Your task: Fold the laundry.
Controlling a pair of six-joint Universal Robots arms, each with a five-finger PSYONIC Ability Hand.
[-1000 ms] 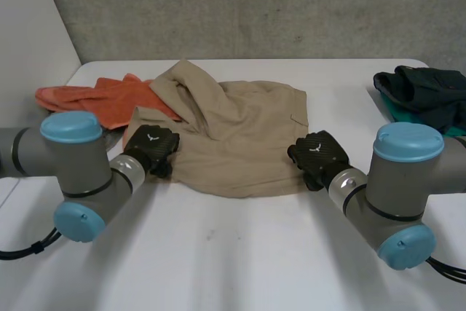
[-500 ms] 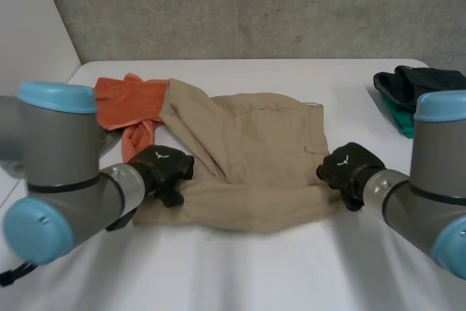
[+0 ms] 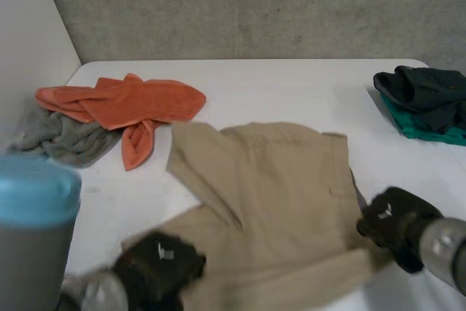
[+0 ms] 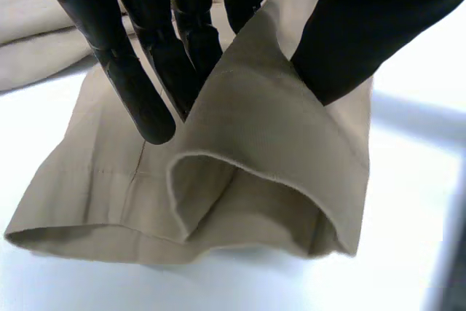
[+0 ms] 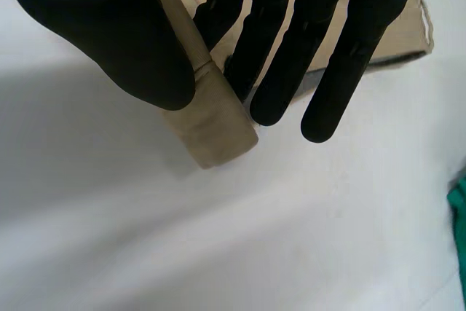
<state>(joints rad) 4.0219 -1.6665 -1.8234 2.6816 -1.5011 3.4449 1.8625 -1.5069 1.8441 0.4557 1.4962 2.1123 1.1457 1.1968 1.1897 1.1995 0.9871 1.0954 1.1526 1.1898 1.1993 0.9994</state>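
Left wrist view is showing the left hand (image 4: 186,30) clamping a hemmed leg opening of the khaki shorts (image 4: 277,143). The thumb is pressing the fold from one side and the fingers from the other, so the hem is bulging into an open loop just past the fingertips, above the white table (image 4: 408,216). The right wrist view is showing the right hand (image 5: 280,49) pinching a stitched corner of the same shorts (image 5: 215,125) between thumb and fingers, with that corner sticking out just beyond the thumb over the bare table (image 5: 218,238). In the head view the left hand (image 3: 156,274) is gripping the near left corner of the shorts (image 3: 269,194) and the right hand (image 3: 397,223) the near right edge. Each hand is carrying a small white emblem on its back, too blurred to read. This view is also taking in most of the garment, which is lying partly spread on the table (image 3: 291,85) with one flap folded over on its left side. Farther out, an orange towel (image 3: 124,103) is lying crumpled toward the far left, touching a grey cloth (image 3: 62,136) at the table's left edge. Well apart from the shorts, a pile of dark green and teal clothes (image 3: 426,103) is sitting at the far right.
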